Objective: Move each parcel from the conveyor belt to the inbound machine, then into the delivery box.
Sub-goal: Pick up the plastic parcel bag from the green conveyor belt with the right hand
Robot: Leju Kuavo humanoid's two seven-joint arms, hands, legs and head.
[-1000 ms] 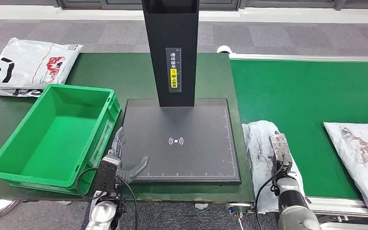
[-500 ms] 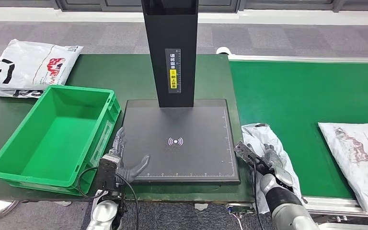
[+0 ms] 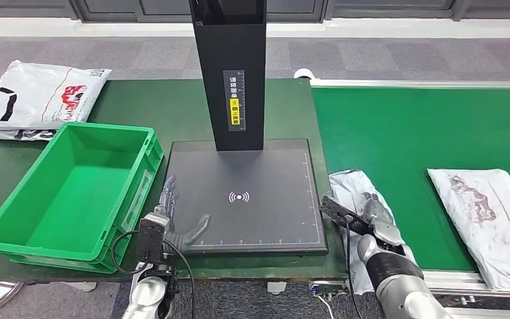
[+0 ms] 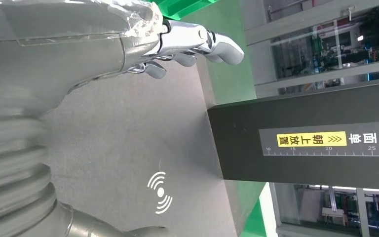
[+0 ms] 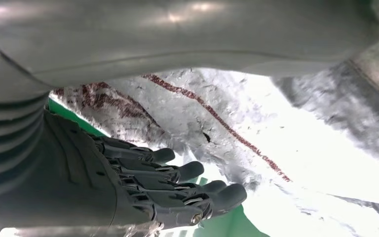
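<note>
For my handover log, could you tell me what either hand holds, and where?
The right hand lies on the near parcel at its left edge; it is open and holds nothing. The left hand holds nothing.

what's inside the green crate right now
Nothing can be seen in the green crate: its floor and inner walls show bare in the head view. Only the strip behind its near wall is covered.
</note>
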